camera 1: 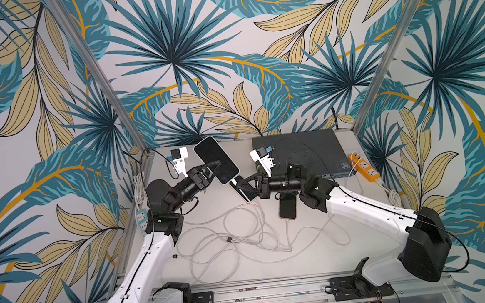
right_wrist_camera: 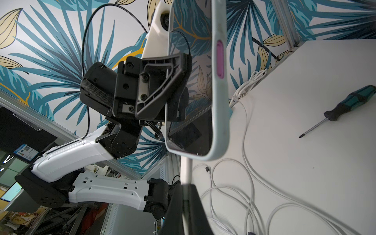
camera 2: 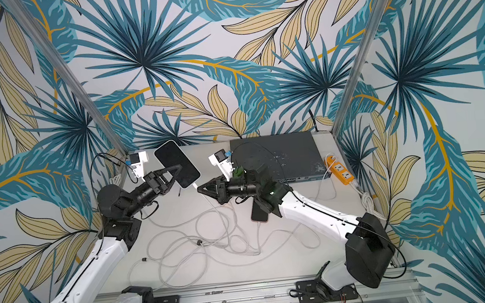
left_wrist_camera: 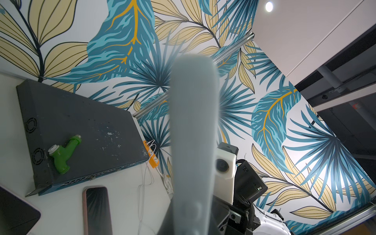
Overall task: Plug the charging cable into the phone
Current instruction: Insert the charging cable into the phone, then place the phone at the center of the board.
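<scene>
Above the desk (camera 1: 308, 262) near its far edge, left of the middle, raised and tilted, dark screen upward: the phone (camera 1: 210, 149) in a pale blue case, clamped in the left gripper (camera 1: 218, 164). At its lower end, the right gripper (camera 1: 237, 184) pinched tight on the white plug of the charging cable (right_wrist_camera: 186, 171), plug tip touching the phone's bottom edge; cannot tell whether fully seated. Toward the front edge, loose cable loops (camera 1: 257, 243); just right of the middle, a second phone (camera 1: 288, 209) lying flat.
</scene>
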You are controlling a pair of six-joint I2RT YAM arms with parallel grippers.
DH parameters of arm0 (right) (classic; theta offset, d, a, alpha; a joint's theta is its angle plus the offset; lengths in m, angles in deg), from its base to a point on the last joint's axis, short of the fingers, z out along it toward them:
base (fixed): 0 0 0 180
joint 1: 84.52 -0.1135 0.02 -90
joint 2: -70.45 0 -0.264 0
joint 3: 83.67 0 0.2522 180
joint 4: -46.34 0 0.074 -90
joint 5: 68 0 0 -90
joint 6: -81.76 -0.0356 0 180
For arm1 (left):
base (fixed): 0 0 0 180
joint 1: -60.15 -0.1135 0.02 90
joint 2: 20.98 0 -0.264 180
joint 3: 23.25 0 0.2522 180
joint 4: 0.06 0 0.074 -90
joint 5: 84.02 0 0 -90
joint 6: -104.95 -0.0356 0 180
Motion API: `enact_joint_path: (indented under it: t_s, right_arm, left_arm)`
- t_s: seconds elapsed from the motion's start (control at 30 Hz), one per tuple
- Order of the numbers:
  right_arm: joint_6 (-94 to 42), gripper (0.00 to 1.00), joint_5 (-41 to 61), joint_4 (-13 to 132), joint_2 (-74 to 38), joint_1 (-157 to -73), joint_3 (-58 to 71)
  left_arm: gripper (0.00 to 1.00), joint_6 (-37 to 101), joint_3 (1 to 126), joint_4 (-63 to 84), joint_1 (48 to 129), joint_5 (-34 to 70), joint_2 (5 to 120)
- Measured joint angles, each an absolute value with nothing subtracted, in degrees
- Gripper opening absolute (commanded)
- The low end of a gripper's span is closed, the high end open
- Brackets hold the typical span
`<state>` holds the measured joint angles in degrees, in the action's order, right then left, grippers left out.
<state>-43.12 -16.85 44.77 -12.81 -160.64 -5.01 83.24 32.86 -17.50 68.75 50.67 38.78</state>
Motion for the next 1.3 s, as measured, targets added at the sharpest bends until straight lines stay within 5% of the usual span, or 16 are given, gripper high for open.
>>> enact_joint_path:
  t_s: [0.13, 0.27, 0.37, 0.73, 1.2, 1.3]
  right_arm:
    - [-42.77, 0.05, -16.83, 45.71, -12.83, -160.57, -4.62]
    - [-42.15, 0.6, -16.42, 46.23, -13.38, -160.33, -3.22]
    - [-40.82, 0.72, -15.54, 47.08, -13.33, -160.29, -3.24]
    - [-40.65, 0.79, -6.49, 44.68, 2.08, -155.17, -21.47]
    - [-44.84, 0.8, 1.86, 42.8, 6.64, -153.97, -34.17]
    - [-44.99, 0.8, 2.47, 42.32, 6.77, -153.93, -34.19]
  left_arm:
    - [0.0, 82.69, 32.86, -16.91, 68.99, 50.1, 38.61]
    - [0.0, 80.59, 32.88, -13.43, 69.82, 50.36, 38.04]
    - [0.0, 76.92, 35.07, -6.31, 69.95, 50.08, 38.39]
    - [0.0, 65.97, 39.79, 15.13, 64.09, 46.23, 51.15]
    - [0.0, 61.49, 39.46, 14.52, 63.76, 44.72, 80.84]
    - [0.12, 60.53, 40.14, 14.39, 63.59, 45.66, 81.67]
